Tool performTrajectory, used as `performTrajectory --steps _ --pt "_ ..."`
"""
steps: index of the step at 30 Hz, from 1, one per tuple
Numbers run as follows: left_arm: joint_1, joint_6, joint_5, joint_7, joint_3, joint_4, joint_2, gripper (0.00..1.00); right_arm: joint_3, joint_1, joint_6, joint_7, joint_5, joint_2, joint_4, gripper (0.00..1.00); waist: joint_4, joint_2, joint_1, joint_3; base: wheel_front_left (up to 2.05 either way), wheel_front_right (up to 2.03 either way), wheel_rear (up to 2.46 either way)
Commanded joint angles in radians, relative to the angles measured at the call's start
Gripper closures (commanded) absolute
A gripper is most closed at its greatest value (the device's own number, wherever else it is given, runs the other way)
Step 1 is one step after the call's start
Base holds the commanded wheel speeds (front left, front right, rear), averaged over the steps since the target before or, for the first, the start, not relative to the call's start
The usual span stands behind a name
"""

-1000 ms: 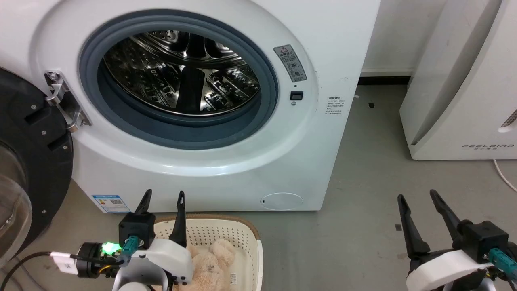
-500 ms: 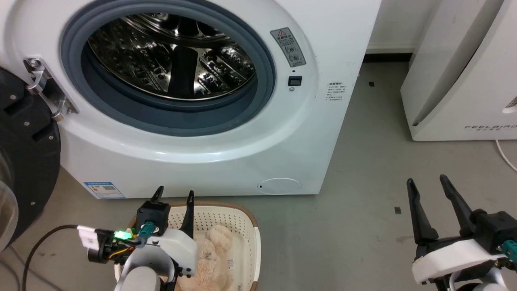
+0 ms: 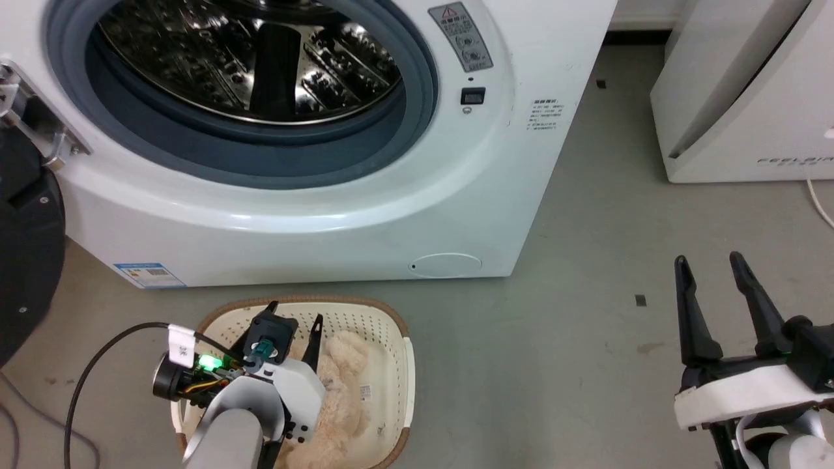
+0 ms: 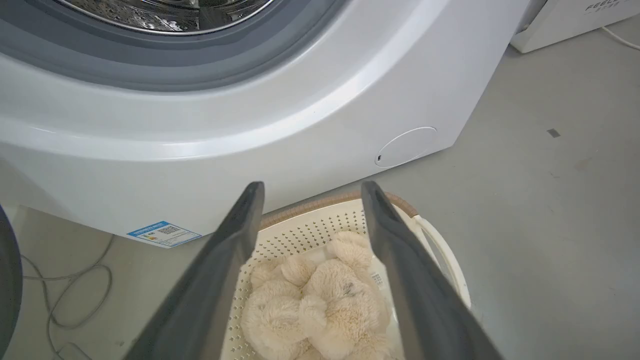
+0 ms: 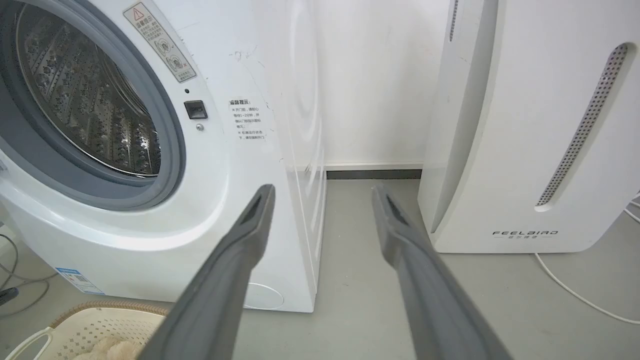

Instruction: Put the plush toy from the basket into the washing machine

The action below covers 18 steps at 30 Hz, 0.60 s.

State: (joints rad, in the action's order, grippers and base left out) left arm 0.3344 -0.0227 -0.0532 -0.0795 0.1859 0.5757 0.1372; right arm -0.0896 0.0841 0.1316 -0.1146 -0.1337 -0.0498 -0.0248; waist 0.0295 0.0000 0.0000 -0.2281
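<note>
The beige plush toy (image 3: 342,397) lies in the cream basket (image 3: 394,365) on the floor, just in front of the washing machine (image 3: 365,215). The machine's porthole stands open, showing the steel drum (image 3: 254,58). My left gripper (image 3: 294,314) hangs open above the basket's far end, fingers tilted down toward the toy. In the left wrist view the plush toy (image 4: 320,300) shows between the spread fingers (image 4: 235,240), inside the basket (image 4: 310,225). My right gripper (image 3: 707,260) is open over bare floor at the lower right, holding nothing.
The black-framed door (image 3: 26,260) swings out at the left edge. A white FEELBIRD-marked appliance (image 3: 749,98) stands at the right, with a white cable (image 3: 819,205) beside it. A dark cable (image 3: 85,384) runs over the floor left of the basket.
The head camera has tipped downward, so the machine slid up and more of the basket came into view. My left gripper has lowered toward the basket and tilted its fingers down at the toy.
</note>
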Motion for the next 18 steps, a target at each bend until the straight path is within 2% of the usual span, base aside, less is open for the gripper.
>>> performTrajectory --steps 1,18 --pt "0.031 -0.007 -0.007 0.005 0.011 0.029 0.011 0.0 -0.004 0.021 0.0 -0.011 -0.011 0.0 -0.007 0.0 0.005 0.0 0.0 -0.02 0.0 0.0 0.0" --pt "0.158 -0.045 -0.035 0.124 0.11 0.214 0.087 0.0 -0.023 0.094 -0.001 -0.046 -0.049 0.0 -0.03 0.0 0.028 0.0 0.0 -0.182 0.0 0.0 0.0"
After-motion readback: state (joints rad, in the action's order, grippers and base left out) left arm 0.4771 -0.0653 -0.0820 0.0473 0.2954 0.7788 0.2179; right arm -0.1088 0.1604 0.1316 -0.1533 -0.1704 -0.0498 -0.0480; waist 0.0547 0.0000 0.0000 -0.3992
